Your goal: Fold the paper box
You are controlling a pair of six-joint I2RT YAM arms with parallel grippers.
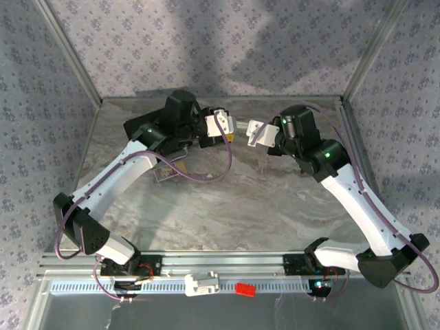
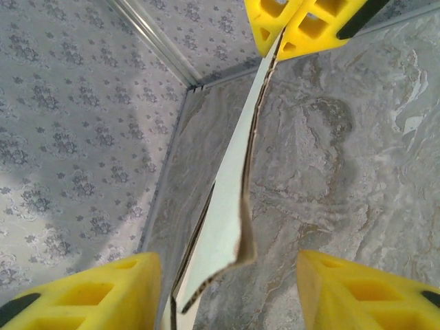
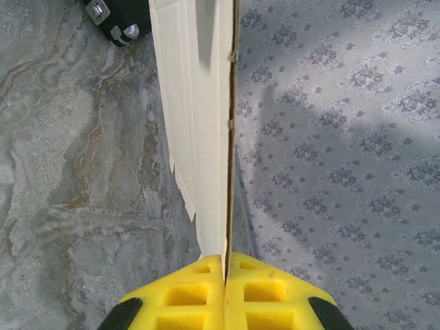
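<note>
Over the marbled table [image 1: 227, 206], the paper box [image 3: 199, 103] is held edge-on, extending straight ahead from the right gripper [image 3: 225, 265], whose fingers are clamped together on its edge. Its opposite end is seen between the parted fingers of the left gripper [image 2: 227, 269], nearer the left finger.

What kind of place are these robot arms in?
Probably a robot lab's test booth: a marble-patterned table fenced by flowery fabric walls on a metal frame, with the left arm and right arm bolted to a rail at its near edge.
</note>
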